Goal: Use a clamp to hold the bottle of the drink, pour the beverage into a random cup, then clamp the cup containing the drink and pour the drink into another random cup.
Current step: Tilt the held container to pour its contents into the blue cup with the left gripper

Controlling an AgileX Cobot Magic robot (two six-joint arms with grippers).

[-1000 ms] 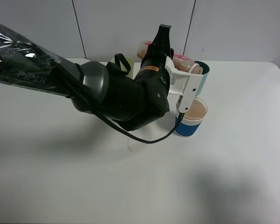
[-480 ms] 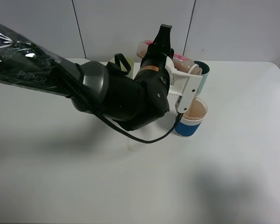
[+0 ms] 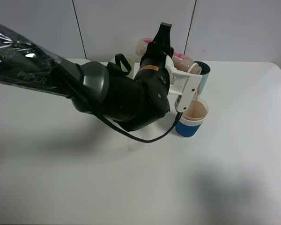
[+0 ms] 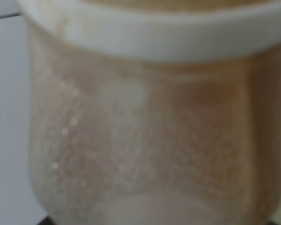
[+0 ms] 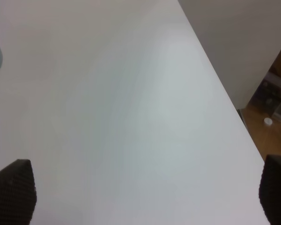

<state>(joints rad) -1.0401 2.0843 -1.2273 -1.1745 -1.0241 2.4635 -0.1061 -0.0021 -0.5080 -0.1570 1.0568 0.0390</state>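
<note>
White tabletop (image 3: 61, 187) before a pale panelled wall (image 3: 131, 23); findings by view.

Exterior high view: the black left arm (image 3: 112, 98) reaches across the middle. Its left fingers (image 3: 165, 33) are closed on the bottle (image 3: 186, 62), which lies tipped nearly level, its mouth over the blue-banded cup (image 3: 189, 129). Only one finger is plainly seen, standing up above the bottle; the other is hidden behind the wrist. A thin stream of the beverage (image 3: 195, 96) drops from the mouth into the cup, where brown liquid already shows. The teal tumbler (image 3: 204, 79) stands just behind that cup, partly covered by the bottle's neck. A pale green tumbler (image 3: 130, 62) stands further left, largely masked by the arm. The right arm is not visible in this view.

Left wrist view: the bottle fills the picture, blurred and very close: a translucent body with brown, frothy contents and a pale band across it. No finger can be made out.

Right wrist view: the right fingers (image 5: 11, 194) show only as two dark tips at opposite corners, spread wide, with bare tabletop between and nothing held. A grey-blue sliver at the picture's edge cannot be identified. Beyond the tabletop's edge a strip of wooden floor (image 5: 271, 108) shows.
</note>
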